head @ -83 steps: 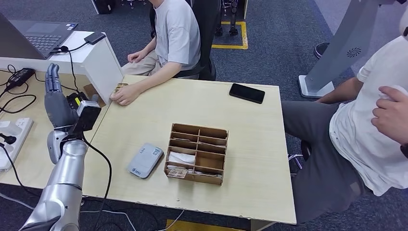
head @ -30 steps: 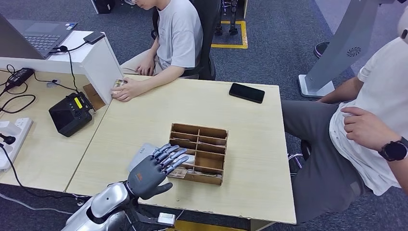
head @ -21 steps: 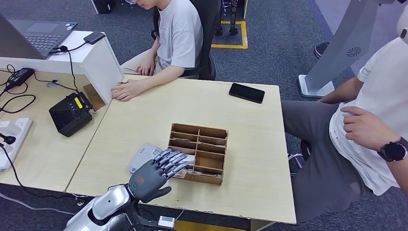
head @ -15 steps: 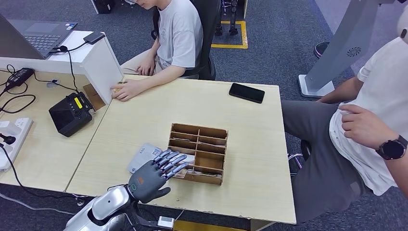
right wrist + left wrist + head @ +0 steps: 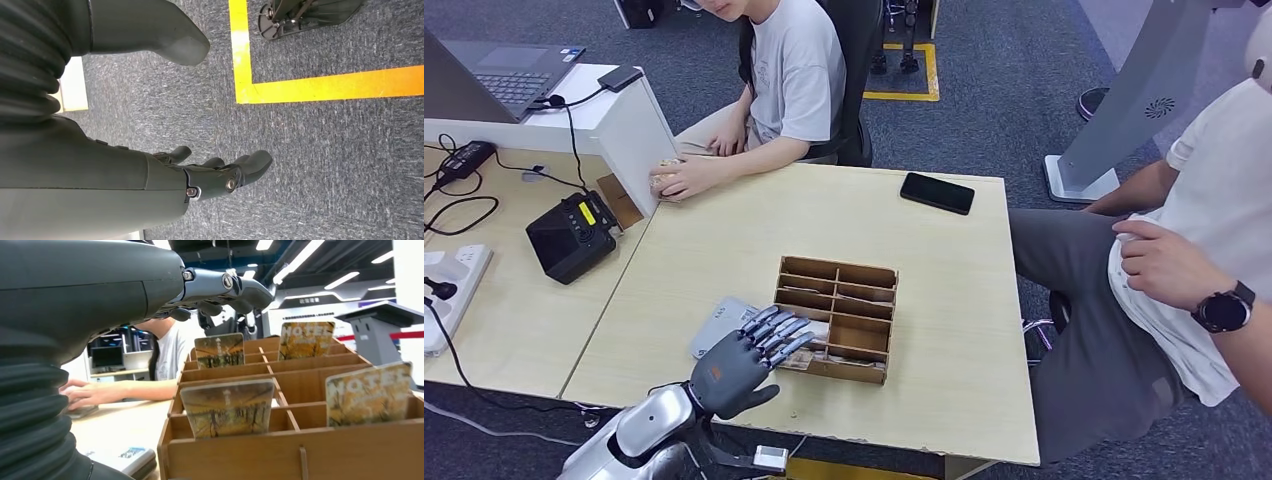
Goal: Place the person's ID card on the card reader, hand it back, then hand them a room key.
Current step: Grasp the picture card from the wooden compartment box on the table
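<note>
Looks like the robot is on the room key step here: its left hand (image 5: 742,362) hovers at the near edge of the bench (image 5: 944,260), fingers (image 5: 776,331) spread and holding nothing, reaching over the near left corner of the wooden card box (image 5: 834,318). The box sits around the middle of the bench toward the near edge, and the left wrist view shows key cards (image 5: 227,407) standing upright in its compartments, the closest one right in front of the hand. The grey card reader (image 5: 720,327) lies flat just beside the box on its left, partly under the hand. The ID card can't be made out for sure; the seated person's hand (image 5: 680,177) at the far left corner covers something small. The right hand (image 5: 220,175) hangs down over the floor, fingers loosely apart and empty. Next move probably needs the left fingers to come down on one card's top edge and pinch it without knocking the neighbours.
</note>
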You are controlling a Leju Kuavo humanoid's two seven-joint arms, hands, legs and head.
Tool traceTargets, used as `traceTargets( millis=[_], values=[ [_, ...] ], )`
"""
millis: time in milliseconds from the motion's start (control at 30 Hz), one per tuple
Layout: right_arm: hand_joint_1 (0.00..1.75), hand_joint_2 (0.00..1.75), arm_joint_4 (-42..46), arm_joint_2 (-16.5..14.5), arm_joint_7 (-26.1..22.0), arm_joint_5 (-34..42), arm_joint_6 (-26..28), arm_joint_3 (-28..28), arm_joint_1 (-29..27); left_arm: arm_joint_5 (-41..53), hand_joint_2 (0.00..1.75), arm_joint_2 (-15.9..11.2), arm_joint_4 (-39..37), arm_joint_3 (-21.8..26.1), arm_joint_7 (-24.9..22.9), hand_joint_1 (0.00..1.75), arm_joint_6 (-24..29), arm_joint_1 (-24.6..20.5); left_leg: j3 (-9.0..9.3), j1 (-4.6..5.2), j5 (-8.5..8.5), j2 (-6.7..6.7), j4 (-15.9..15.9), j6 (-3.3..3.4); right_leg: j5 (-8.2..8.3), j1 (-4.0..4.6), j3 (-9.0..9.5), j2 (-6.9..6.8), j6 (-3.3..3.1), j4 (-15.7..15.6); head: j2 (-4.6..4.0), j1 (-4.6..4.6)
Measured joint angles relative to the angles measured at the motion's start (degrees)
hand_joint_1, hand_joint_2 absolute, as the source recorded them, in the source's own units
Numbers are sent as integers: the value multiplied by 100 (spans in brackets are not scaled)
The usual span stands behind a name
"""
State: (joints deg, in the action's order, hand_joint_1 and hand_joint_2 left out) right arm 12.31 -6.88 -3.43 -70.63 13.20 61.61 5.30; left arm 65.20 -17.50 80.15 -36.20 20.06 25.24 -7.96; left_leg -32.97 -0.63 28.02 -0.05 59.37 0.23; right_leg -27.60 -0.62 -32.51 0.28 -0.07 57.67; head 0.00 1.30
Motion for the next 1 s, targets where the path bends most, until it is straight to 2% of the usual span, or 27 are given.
traceTargets(
  millis=[400, 700, 733, 833, 867, 1000],
  values=[
    [0, 175, 0, 0, -22, -13, -2, 0, 3, 9, 175, 239, -341, 0, -140, 0, 9, -179, 0, 0, 0, 0, 0, 0, 0, 0, 0, 0, 0, 0, 0, 0],
    [0, 175, 0, 0, -35, -17, -1, 0, 3, -9, 175, 301, -666, 2, -179, 0, 22, -219, 0, 0, 0, 0, 0, 0, 0, 0, 0, 0, 0, 0, 0, -1],
    [0, 175, 0, 0, -35, -17, -1, 0, 3, -9, 175, 303, -686, 2, -179, 23, 22, -219, 0, 0, 0, 0, 0, 0, 0, 0, 0, 0, 0, 0, 0, 0],
    [0, 175, 0, 0, -35, -17, -1, 0, 3, -37, 175, 308, -735, 2, -161, 154, 17, -219, 0, 0, 0, 0, 0, 0, 0, 0, 0, 0, 0, 0, 0, 1],
    [0, 175, 0, 0, -35, -18, 0, 0, 3, -75, 175, 308, -744, 2, -134, 175, 11, -219, 0, 0, 0, 0, 0, 0, 0, 0, 0, 0, 0, 0, 0, 1],
    [0, 175, 0, 0, -38, -20, 0, 0, 3, -305, 175, 312, -750, 2, 3, 175, -51, -218, -1, 0, 0, 0, 0, 0, 0, 0, 0, 0, 0, 0, 0, -1]
  ],
)
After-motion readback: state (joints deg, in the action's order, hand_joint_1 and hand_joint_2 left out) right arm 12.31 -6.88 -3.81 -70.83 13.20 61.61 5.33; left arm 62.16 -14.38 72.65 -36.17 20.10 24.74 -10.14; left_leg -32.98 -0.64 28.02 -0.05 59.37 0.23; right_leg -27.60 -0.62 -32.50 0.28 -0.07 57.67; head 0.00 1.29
